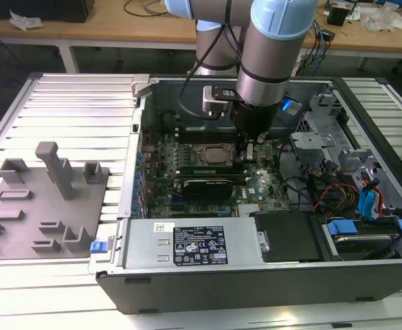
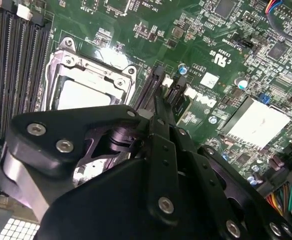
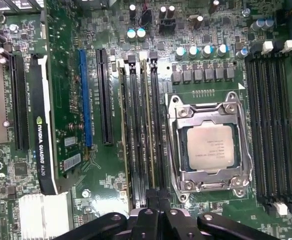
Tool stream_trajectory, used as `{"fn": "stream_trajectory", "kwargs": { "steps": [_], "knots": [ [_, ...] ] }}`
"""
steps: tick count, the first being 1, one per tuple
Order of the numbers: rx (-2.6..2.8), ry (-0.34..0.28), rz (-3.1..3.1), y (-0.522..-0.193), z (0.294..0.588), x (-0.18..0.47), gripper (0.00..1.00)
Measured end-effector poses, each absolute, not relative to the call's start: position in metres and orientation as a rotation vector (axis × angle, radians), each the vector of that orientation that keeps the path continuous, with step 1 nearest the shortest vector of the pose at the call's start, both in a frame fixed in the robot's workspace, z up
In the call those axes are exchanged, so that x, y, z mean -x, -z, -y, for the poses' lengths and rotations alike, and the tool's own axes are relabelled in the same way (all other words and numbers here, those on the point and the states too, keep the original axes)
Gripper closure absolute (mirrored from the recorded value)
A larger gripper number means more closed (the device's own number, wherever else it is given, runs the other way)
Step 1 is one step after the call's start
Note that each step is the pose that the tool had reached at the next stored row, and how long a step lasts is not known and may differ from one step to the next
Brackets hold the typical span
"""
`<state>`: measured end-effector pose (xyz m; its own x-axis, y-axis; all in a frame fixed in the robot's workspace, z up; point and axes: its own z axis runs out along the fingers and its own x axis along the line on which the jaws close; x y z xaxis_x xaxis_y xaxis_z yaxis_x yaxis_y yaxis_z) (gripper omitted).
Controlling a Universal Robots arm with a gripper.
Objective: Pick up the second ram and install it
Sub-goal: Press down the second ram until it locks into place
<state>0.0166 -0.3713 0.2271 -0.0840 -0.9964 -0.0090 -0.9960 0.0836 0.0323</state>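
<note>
My gripper (image 1: 247,152) is down inside the open computer case, over the memory slots beside the processor socket (image 3: 210,145). Its black fingers are drawn together, and their tips (image 3: 156,200) sit at one end of a slot. The second ram (image 3: 146,130), a thin green stick seen edge-on, lies along that slot and runs away from the fingertips. Whether the tips touch it is hidden. Another edge-on stick (image 3: 123,130) stands in a neighbouring slot. In the second wrist view the gripper (image 2: 158,102) tapers to a point above the slot latches (image 2: 168,80).
A black graphics card (image 3: 41,125) stands beside the slots, and a further bank of memory slots (image 3: 270,125) lies past the socket. The grey holder tray (image 1: 42,199) sits on the ribbed table at the exterior view's left. Cables and drive bays (image 1: 352,192) crowd the case's right.
</note>
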Motion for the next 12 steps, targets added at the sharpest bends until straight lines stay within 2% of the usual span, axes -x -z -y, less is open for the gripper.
{"fn": "stream_trajectory", "kwargs": {
  "steps": [4, 12],
  "knots": [
    [-2.118, 0.043, 2.304, -0.238, 0.371, -0.015, 0.89],
    [-2.125, 0.03, 2.311, -0.238, 0.369, 0.043, 0.89]
  ]
}}
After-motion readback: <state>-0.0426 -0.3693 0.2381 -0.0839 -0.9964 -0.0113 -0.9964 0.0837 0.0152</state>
